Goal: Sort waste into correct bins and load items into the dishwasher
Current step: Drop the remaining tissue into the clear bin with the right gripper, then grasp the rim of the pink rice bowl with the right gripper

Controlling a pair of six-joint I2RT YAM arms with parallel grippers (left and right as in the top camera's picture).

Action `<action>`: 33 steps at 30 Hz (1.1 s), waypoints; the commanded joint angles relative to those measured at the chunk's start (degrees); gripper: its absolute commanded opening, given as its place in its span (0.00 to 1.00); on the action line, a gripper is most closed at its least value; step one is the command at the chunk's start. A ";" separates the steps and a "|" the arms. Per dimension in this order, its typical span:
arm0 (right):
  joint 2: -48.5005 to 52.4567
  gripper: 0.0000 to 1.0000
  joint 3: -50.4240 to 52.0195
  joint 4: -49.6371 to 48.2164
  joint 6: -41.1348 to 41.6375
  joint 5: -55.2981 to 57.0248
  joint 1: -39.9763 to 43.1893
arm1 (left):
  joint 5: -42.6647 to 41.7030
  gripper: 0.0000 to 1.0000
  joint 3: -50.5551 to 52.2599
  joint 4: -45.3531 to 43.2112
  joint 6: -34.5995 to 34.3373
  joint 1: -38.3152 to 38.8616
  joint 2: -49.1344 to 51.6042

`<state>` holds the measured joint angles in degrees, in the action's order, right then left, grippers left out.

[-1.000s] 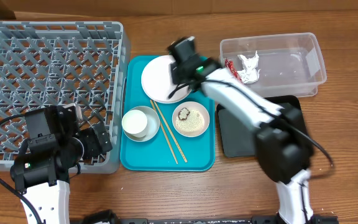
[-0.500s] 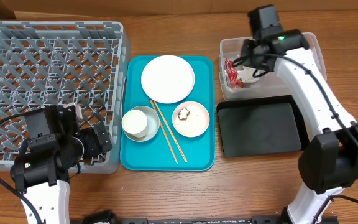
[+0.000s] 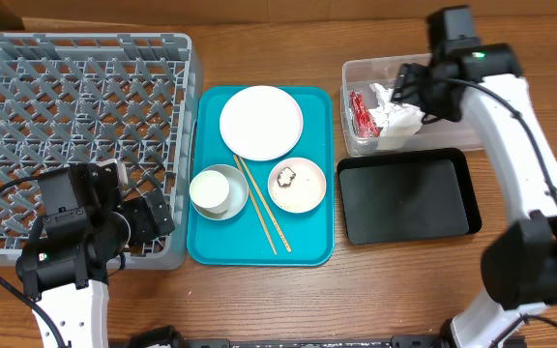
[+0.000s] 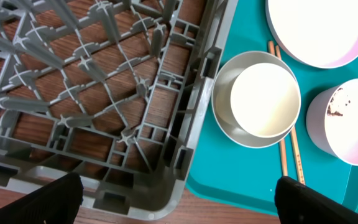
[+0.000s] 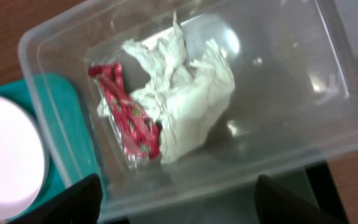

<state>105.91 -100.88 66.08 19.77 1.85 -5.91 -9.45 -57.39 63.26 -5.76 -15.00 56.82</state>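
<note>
My right gripper (image 3: 412, 95) (image 5: 182, 208) hangs open over the clear tub bin (image 3: 477, 92) (image 5: 291, 50), holding nothing. Inside the tub lie a crumpled white napkin (image 3: 395, 118) (image 5: 191, 106) and a red wrapper (image 3: 360, 111) (image 5: 129, 121). On the teal tray (image 3: 211, 246) sit a white plate (image 3: 261, 122), a white bowl with brown crumbs (image 3: 296, 185), a white cup in a bowl (image 3: 219, 190) (image 4: 265, 99) and chopsticks (image 3: 261, 205). My left gripper (image 3: 148, 222) (image 4: 179, 208) is open at the near right corner of the grey dishwasher rack (image 3: 75, 106) (image 4: 92, 93).
A shallow black tray bin (image 3: 409, 198) lies in front of the clear tub, right of the teal tray. The rack fills the table's left side. Bare wooden table runs along the front edge.
My right arm swung from the plate across to the clear tub and its jaws opened. The white napkin heap in the tub looks bigger now. The left arm has not moved.
</note>
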 commanded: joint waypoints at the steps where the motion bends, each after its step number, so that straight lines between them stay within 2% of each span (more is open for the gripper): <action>1: -5.09 0.81 -0.59 4.39 -3.61 -6.40 2.75 | -0.72 1.00 -1.29 -0.33 0.85 -0.20 0.09; 7: -6.95 0.83 1.36 13.88 -7.52 -8.20 4.44 | -0.68 1.00 -1.29 -0.42 0.87 -0.20 0.09; 12: -12.76 0.83 9.55 12.55 -7.58 -8.70 4.37 | -0.70 1.00 -1.27 -0.50 0.87 -0.20 0.09; 17: -20.39 0.82 19.39 6.56 -11.34 -17.27 2.29 | -0.70 1.00 -1.29 -0.52 0.87 -0.20 0.09; 24: -20.92 0.79 20.83 2.58 -12.76 -16.65 -10.36 | -0.72 1.00 -1.29 -0.48 0.85 -0.20 0.09; 28: -18.97 0.79 20.92 -2.71 -12.46 -13.40 -20.44 | -0.74 1.00 -1.29 -0.46 0.83 -0.20 0.09; 33: -14.64 0.76 20.96 -8.90 -12.33 -10.60 -29.07 | -0.72 1.00 -1.27 -0.46 0.85 -0.20 0.09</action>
<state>88.75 -80.34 58.85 7.84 -11.55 -31.81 -9.45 -57.39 62.92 -5.76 -15.00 56.82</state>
